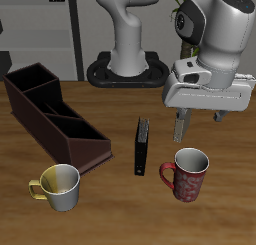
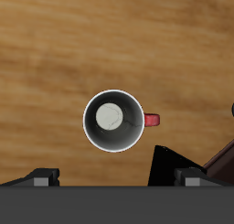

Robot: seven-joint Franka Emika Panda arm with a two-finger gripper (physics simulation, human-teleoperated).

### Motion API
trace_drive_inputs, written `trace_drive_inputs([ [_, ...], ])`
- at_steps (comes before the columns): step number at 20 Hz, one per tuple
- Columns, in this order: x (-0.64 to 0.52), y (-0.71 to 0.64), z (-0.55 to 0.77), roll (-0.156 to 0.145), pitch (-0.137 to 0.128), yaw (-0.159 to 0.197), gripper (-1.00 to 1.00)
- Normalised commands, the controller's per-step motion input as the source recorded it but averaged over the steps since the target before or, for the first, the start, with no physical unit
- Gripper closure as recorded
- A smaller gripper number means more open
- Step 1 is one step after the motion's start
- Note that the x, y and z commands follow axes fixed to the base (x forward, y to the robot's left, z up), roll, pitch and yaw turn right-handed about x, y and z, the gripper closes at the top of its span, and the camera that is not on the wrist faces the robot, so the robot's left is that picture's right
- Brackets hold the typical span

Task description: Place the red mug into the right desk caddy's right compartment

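The red mug (image 1: 187, 175) stands upright on the wooden table near its front edge, handle turned toward the cream-yellow mug's side. My gripper (image 1: 196, 122) hangs open and empty above it, slightly farther back, touching nothing. The wrist view looks straight down into the mug's grey inside (image 2: 114, 121), with its red handle (image 2: 152, 120) beside it and my fingertips (image 2: 37, 177) spread wide apart. The right desk caddy (image 1: 55, 114), a long dark maroon box, lies diagonally across the table from the mug. Its squarish end section (image 1: 88, 139) is at the end farther from the table's front edge.
A thin black book-like block (image 1: 142, 146) stands on edge between the red mug and the caddy. A cream-yellow mug (image 1: 58, 185) sits near the front edge by the caddy's near end. The robot base (image 1: 125, 64) stands at the table's back.
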Motion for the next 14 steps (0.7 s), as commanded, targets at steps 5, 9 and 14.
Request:
trace_drive_inputs([
  [5, 0.14, 0.2, -0.27, 0.022, -0.028, 0.041, -1.0],
  [9, 0.06, 0.07, -0.11, 0.013, -0.032, 0.011, -1.0],
  [14, 0.1, 0.03, -0.25, 0.007, 0.024, -0.033, -1.0],
])
